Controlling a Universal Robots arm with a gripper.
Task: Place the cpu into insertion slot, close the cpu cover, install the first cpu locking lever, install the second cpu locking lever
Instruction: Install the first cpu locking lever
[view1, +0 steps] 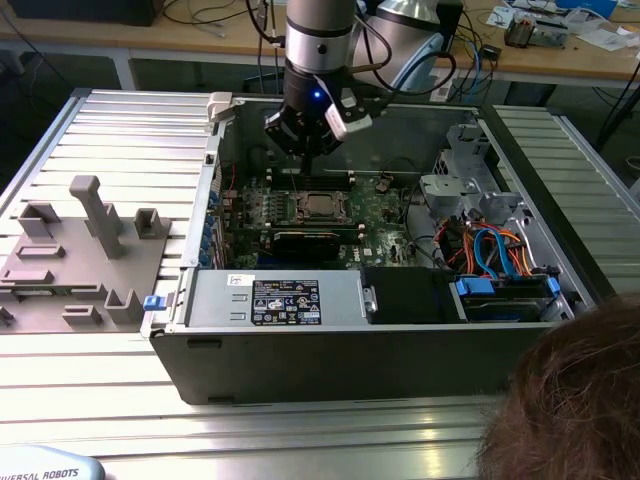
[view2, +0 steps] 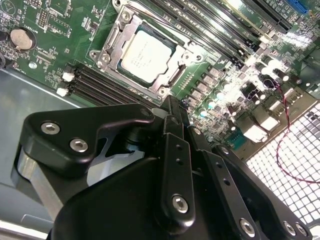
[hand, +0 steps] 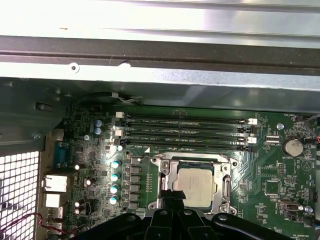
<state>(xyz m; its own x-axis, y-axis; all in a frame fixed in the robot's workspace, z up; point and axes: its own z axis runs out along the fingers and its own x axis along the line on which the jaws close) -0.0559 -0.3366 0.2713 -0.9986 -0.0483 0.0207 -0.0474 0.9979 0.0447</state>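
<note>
In the exterior view, a person's head of dark hair (view1: 575, 400) sits nearest the camera, in front of an open computer case (view1: 300, 350) lying on a ribbed metal table (view1: 110, 130). Inside the case lies the green board (view1: 380, 215), and near its middle the cpu (view1: 320, 205) rests flat in its socket, with the cpu cover (view1: 302, 195) closed down around it so the chip shows through the square window. The gripper (view1: 308, 150) hangs just above and behind the socket, not touching it. In the second wrist view its black fingers (view2: 172, 130) are pressed together, holding nothing, close beside the framed cpu (view2: 145, 55). A grey parts tray (view1: 70, 260) lies well apart, toward the exterior view's left.
</note>
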